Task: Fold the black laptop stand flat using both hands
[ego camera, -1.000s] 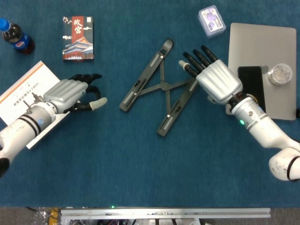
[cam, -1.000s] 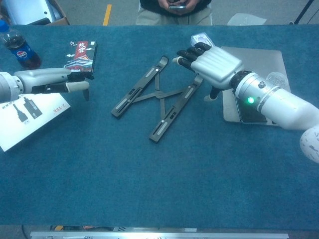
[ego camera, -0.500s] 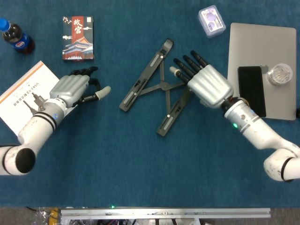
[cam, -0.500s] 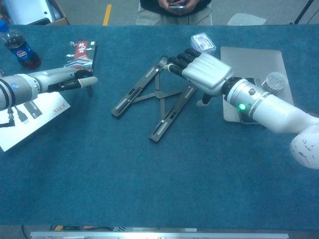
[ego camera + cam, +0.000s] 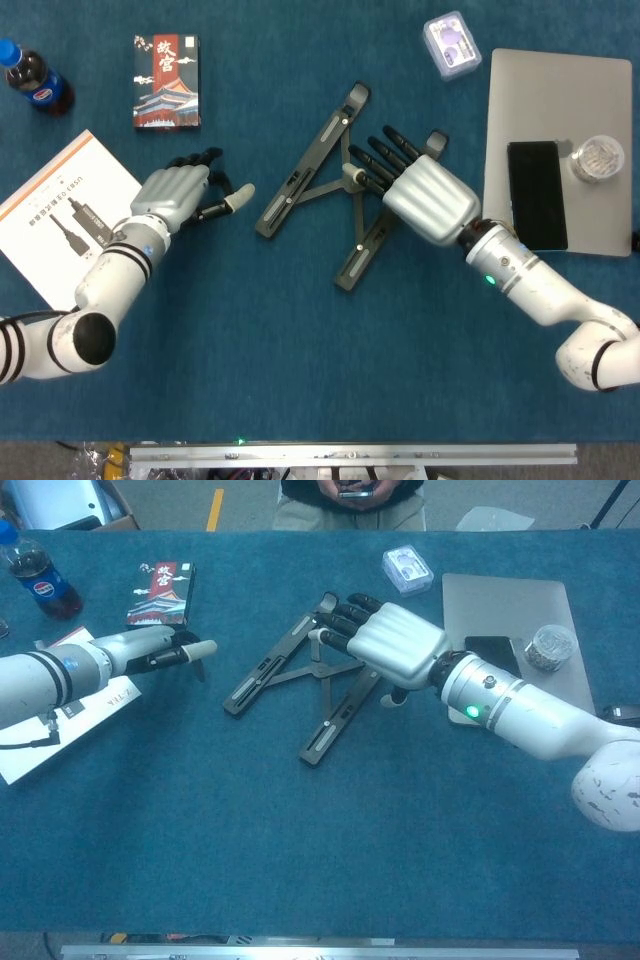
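Observation:
The black laptop stand (image 5: 300, 180) lies spread in an X on the blue table, and the chest view shows it too (image 5: 268, 668). My right hand (image 5: 425, 198) lies flat over its right bar, palm down, fingers (image 5: 375, 158) stretched across the central crossing. It hides the upper half of that bar. The right hand (image 5: 400, 645) shows the same way in the chest view. My left hand (image 5: 183, 190) hovers left of the stand's left bar with its thumb pointing at it, a small gap between them. The left hand (image 5: 160, 650) holds nothing.
A cola bottle (image 5: 35, 85), a printed box (image 5: 166, 82) and a white USB adapter box lie to the left. On the right a silver laptop (image 5: 560, 95) carries a black phone (image 5: 538, 195) and a small jar (image 5: 597, 158). A clear box (image 5: 452, 43) sits behind.
My right hand slid left from the laptop's edge onto the stand's right bar and crossing. My left hand moved right, closer to the left bar.

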Robot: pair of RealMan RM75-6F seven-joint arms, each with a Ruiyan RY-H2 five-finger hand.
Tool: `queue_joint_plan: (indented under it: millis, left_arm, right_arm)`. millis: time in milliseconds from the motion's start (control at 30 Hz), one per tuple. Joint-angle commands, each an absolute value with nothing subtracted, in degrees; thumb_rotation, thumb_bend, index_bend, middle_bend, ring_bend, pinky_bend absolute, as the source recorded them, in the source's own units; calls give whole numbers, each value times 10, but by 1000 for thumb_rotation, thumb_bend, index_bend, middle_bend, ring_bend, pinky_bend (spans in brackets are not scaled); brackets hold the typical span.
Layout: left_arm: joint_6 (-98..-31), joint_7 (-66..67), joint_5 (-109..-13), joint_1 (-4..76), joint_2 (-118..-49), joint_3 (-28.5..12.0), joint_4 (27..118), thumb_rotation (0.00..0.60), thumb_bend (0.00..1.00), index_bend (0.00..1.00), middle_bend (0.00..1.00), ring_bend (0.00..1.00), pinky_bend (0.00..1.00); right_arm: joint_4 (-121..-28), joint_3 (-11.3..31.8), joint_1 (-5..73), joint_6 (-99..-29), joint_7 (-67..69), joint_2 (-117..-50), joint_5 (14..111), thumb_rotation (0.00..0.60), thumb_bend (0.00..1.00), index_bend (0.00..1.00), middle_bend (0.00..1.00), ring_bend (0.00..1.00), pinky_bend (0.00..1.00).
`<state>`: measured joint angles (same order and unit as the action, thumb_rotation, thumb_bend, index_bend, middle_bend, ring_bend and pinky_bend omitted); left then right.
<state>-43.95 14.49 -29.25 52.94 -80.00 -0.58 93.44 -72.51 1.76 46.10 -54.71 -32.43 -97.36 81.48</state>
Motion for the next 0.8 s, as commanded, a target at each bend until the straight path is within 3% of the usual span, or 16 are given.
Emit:
queue_joint_plan:
  millis: [33, 800]
  left_arm:
    - [-441, 151, -285, 533, -807, -7, 932, 0, 202, 359, 0, 0, 0]
    - [-439, 162, -267, 537, -830, -10, 940, 0, 202, 359, 0, 0, 0]
  right_arm:
    - [-713, 16, 461, -542, -321, -980, 818, 600, 0, 0, 0, 0, 0]
    - [-634, 26, 478, -539, -293, -1035, 855, 600, 0, 0, 0, 0, 0]
